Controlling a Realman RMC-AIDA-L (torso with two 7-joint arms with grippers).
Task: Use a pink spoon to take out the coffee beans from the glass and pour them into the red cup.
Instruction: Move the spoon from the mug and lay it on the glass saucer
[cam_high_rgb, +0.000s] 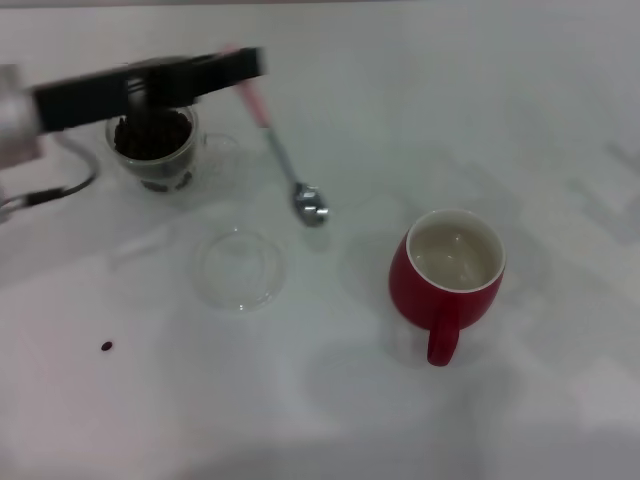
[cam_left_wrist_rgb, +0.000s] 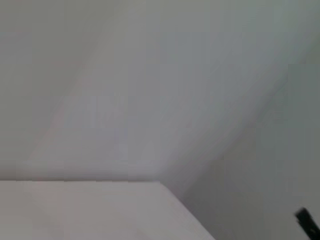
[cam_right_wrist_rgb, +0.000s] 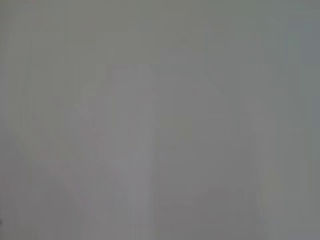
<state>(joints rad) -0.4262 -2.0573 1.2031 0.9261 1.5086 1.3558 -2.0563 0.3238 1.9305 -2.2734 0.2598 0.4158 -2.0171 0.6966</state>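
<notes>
In the upper left of the head view, your left gripper (cam_high_rgb: 235, 68) is reaching across above the glass (cam_high_rgb: 155, 150), its dark fingers holding the pink end of the pink spoon (cam_high_rgb: 283, 158). The spoon is slanting down toward frame centre, its metal bowl held above the white table (cam_high_rgb: 330, 400). The coffee beans (cam_high_rgb: 152, 133) are filling the glass; one stray bean (cam_high_rgb: 106, 346) is lying at lower left. The red cup (cam_high_rgb: 450, 275) is standing right of centre, beside a clear dish (cam_high_rgb: 240, 268). Your right gripper is showing nowhere.
</notes>
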